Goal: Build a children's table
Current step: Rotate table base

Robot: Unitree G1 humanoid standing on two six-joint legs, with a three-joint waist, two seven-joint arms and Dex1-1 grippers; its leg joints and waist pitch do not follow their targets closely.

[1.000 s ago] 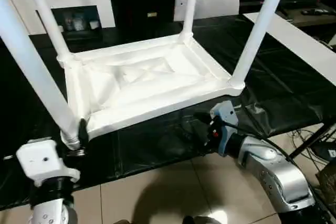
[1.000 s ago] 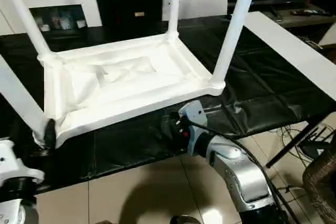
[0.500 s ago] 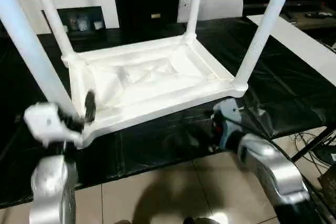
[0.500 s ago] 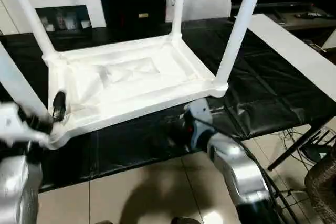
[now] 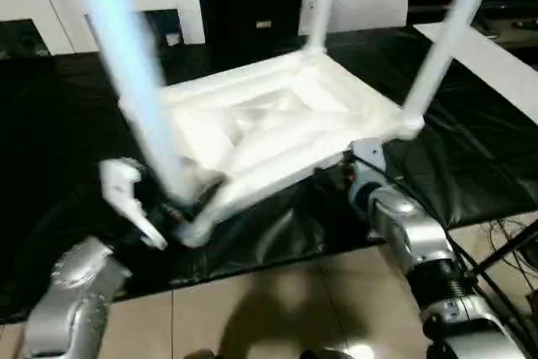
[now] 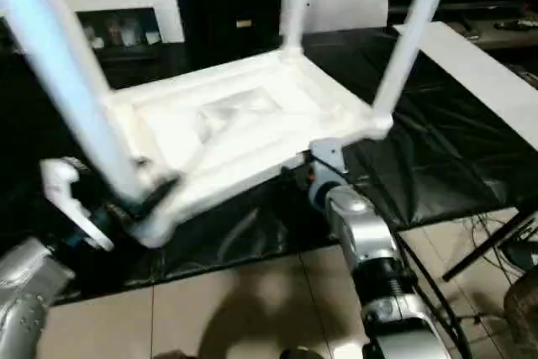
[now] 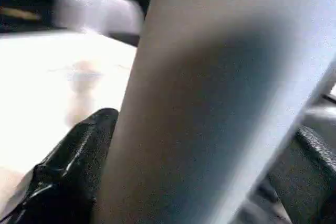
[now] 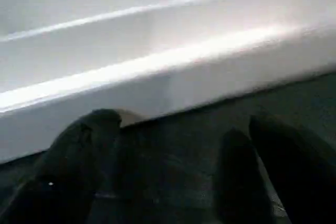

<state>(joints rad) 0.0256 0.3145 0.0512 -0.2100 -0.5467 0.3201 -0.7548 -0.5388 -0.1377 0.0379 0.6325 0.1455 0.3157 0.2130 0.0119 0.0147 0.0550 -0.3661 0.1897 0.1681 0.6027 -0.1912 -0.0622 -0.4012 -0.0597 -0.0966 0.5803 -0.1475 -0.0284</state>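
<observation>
The children's table (image 5: 269, 124) lies upside down and tilted on the black-covered bench, its white legs pointing up. My left gripper (image 5: 172, 208) is at the base of the near left leg (image 5: 134, 81), by the corner socket. In the left wrist view that leg (image 7: 210, 103) sits between the two black fingers (image 7: 73, 166), which are spread wide and closed against it. My right gripper (image 5: 332, 176) is open at the table top's near edge, close to the right corner. Its fingers (image 8: 79, 150) stand apart with only black cover between them, just short of the white rim (image 8: 157, 87).
The black-covered bench (image 5: 471, 149) ends close in front of me, with tiled floor below. A flat white board (image 5: 504, 65) lies along the right side. A white cabinet (image 5: 50, 14) stands at the back left. Cables (image 5: 513, 233) hang at the lower right.
The left gripper has moved in around the base of the near left leg. The table has turned and tilted, its near left corner swinging towards me. The camera has shifted too.
</observation>
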